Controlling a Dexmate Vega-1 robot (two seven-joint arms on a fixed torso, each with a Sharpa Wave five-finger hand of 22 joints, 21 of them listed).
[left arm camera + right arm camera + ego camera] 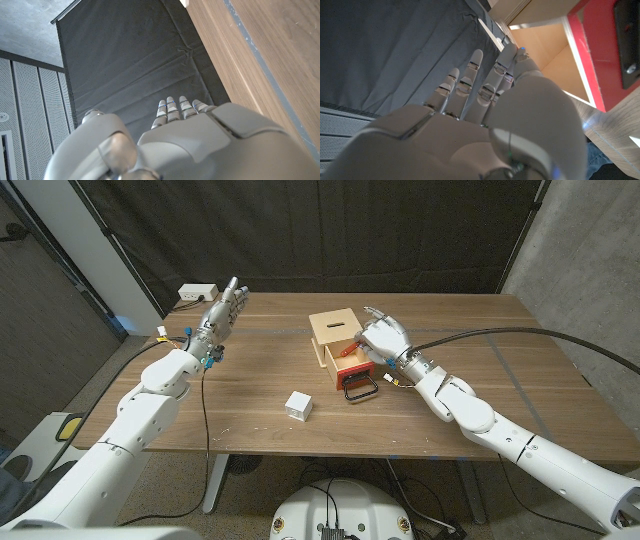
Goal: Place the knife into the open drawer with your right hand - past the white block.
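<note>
Right hand (381, 338) hovers over the open drawer (352, 375) of the small wooden box (336, 332), right of table centre. Fingers nearly closed; cannot tell whether they hold anything. A small red-orange sliver (perhaps the knife, too small to be sure) shows under the fingers at the drawer's far end. Drawer has a red front and black handle (361, 391) on its near side. White block (298, 405) sits on the table (250, 370), nearer and to the left of the drawer, well apart. Left hand (222, 311) raised at far left, fingers straight and together, holding nothing.
</note>
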